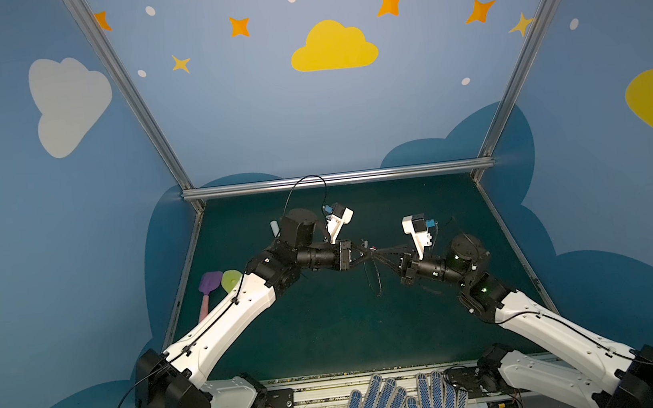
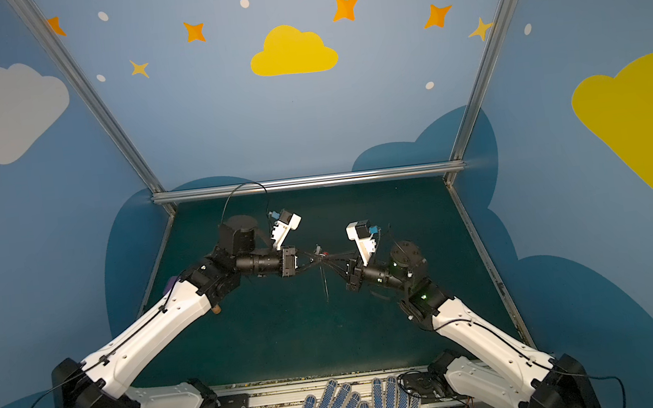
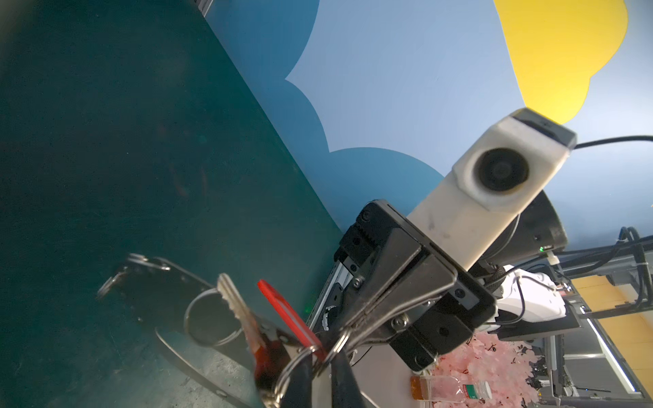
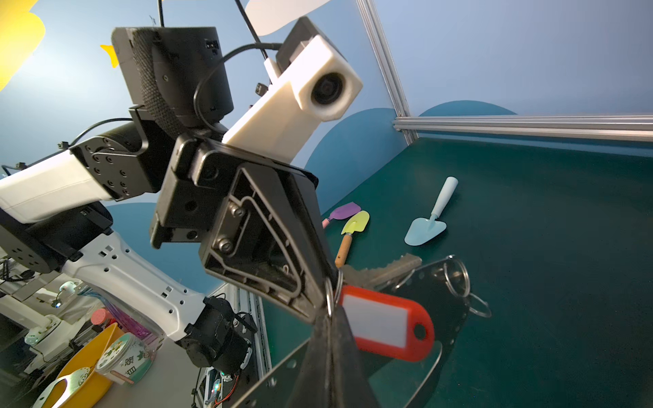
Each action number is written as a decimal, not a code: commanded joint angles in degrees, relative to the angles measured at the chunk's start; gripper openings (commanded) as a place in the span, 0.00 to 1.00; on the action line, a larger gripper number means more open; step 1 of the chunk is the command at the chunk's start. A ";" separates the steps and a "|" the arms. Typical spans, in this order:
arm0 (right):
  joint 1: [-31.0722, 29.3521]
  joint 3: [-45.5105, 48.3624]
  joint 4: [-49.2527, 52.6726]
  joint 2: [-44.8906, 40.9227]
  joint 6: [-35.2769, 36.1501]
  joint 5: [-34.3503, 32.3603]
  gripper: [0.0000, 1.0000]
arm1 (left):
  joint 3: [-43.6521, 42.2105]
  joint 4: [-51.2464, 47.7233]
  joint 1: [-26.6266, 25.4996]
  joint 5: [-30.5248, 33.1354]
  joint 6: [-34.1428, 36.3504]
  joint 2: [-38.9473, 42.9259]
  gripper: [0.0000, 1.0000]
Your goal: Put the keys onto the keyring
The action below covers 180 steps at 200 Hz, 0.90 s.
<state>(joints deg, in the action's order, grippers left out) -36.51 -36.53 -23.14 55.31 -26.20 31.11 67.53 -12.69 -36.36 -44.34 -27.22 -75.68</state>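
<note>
Two pincers are meeting tip to tip in mid-air at the top edge of the keyring (image 1: 373, 279). The keyring is hanging edge-on (no more than a thin dark line in both top views), clear above the green worktop (image 1: 331, 338). The right pincer (image 1: 381, 255) is pressing its jaws together and pinching the keyring by one of its small wire rings (image 3: 340, 340). The left pincer (image 1: 368, 252) is likewise pressed together, its tips sitting at the little ring that is carrying the key (image 3: 235, 303) and a red tag (image 4: 385, 325). Whether it is nipping the ring or the tag's end I cannot tell.

The key is hanging just in front of the keyring's face, with its silver blade pointing away from the pincers and its red-orange head nearest the left pincer. The tag is dangling beside it.

Three pastel toy shovels (image 4: 424, 229) are lying on the worktop well apart from the keyring, on the left arm's side. A pair of blue dotted gloves (image 1: 402, 405) is lying beyond the worktop's near edge, also well apart from the keyring.
</note>
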 commanded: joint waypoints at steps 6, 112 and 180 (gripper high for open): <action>-0.23 -1.69 0.06 -0.07 0.17 1.02 0.00 | 0.41 3.32 -1.18 -2.42 0.28 0.42 0.04; 6.50 -5.93 12.81 -3.85 2.46 7.57 0.19 | 3.23 -6.99 -0.56 -0.81 5.95 -2.83 0.04; 8.12 -8.45 14.80 2.39 2.87 18.49 0.25 | 3.91 -7.12 -0.56 -4.16 7.53 -2.74 0.04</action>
<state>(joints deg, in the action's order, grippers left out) -28.69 -43.31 -9.50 56.14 -24.01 43.72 69.21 -20.05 -37.15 -45.69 -21.54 -79.05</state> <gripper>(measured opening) 0.247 0.048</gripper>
